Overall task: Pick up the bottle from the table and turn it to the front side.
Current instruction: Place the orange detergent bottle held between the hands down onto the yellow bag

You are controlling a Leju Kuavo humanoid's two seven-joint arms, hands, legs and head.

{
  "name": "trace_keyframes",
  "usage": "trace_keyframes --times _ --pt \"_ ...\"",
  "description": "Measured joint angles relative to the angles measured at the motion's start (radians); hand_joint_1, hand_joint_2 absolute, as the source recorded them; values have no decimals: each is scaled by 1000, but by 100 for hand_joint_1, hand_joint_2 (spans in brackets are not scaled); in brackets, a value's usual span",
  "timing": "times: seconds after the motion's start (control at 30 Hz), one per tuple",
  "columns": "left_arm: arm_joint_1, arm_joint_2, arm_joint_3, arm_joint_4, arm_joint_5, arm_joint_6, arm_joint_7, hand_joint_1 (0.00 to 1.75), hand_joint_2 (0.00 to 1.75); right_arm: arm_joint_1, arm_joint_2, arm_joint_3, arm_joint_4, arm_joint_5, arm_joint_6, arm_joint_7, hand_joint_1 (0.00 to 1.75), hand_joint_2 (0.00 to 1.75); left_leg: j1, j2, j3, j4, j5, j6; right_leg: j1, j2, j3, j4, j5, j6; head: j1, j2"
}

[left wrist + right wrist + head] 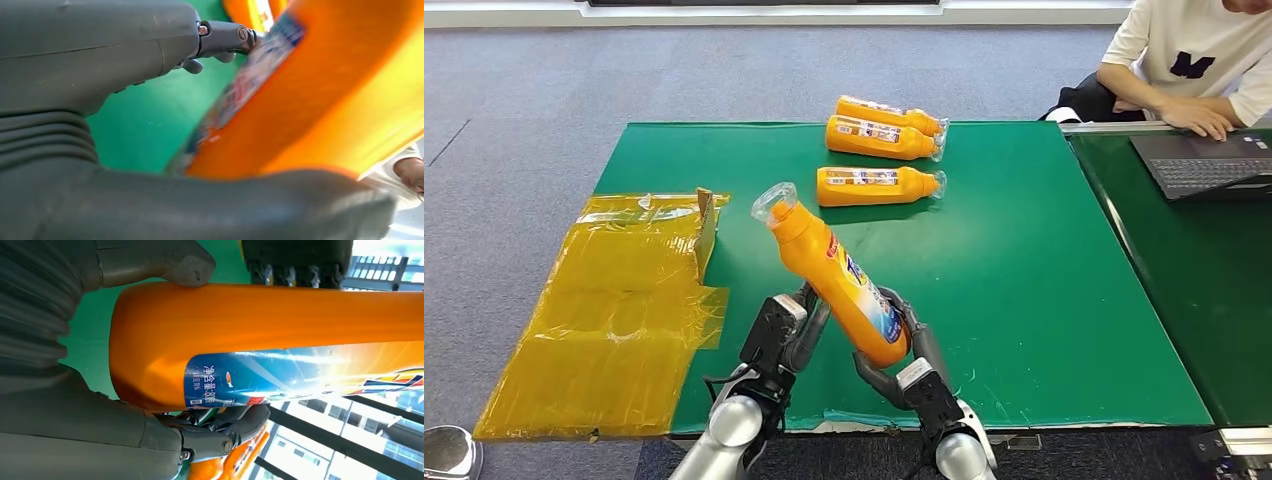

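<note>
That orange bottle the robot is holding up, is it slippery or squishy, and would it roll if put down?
The held bottle probably stays stiff: its sides show no dents where the right hand grips it. Its glossy plastic and label look fairly slippery. Laid down, it would likely stay put, as the three bottles on the table do.

I can't read the blurred label on the bottle [320,100] in my left wrist view, and the person [1194,60] is cut off by the head view's top edge.
</note>
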Motion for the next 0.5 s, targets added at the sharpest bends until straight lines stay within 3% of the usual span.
trace_keyframes --times 0.13,0.27,0.5 --pt "-32 0 -10 19 -3 5 1 0 0 1 4 2 16 -6 0 -8 175 175 0 0 0 0 0 0 0 0 0 0 0 0 0 0" --pt "-43 0 -10 32 -3 7 0 0 175 1 5 2 25 -7 0 -9 175 175 0 0 0 0 0 0 0 0 0 0 0 0 0 0" --pt "-123 1 -23 79 -19 20 -1 0 175 1 12 7 40 -14 -1 -10 175 175 0 0 0 0 0 0 0 0 0 0 0 0 0 0"
